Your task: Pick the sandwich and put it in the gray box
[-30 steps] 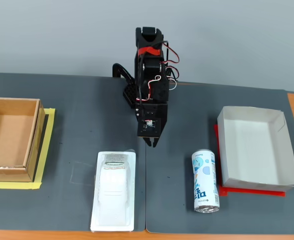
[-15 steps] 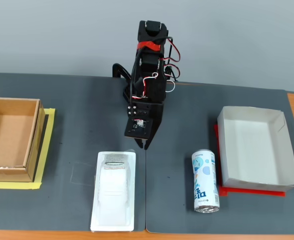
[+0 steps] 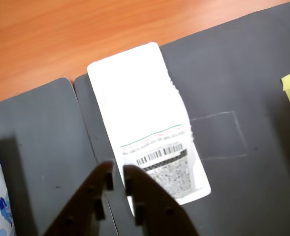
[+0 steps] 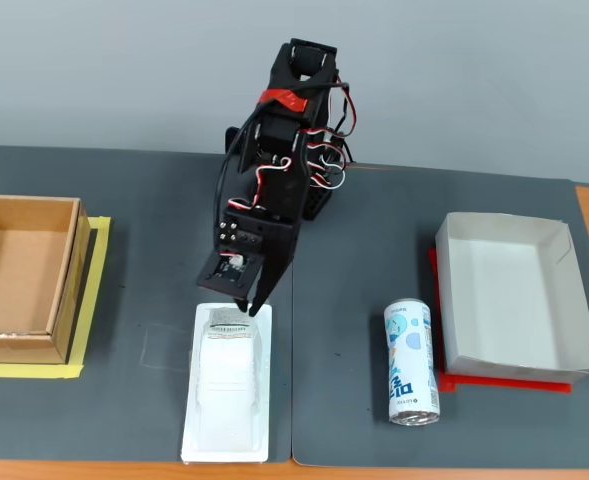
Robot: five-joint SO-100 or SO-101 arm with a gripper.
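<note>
Clearly nothing is lifted yet. From the wrist view, the pincer [image 3: 116, 178] hangs with its jaws almost together, gripping nothing, over the label end of the sandwich [image 3: 145, 115], which lies flat on the dark surface [image 3: 233, 73]. From the fixed view, the sandwich [image 4: 228, 395] rests at the surface's near edge, around the middle. The gray box [image 4: 514, 295] sits empty by the right edge, a can [image 4: 412, 362] between them. Grasping, carrying and placing all remain.

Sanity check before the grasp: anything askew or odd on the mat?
Only the drink can: it lies on its side beside the gray box. The sandwich lies flat, and the end effector is at its label end.
</note>
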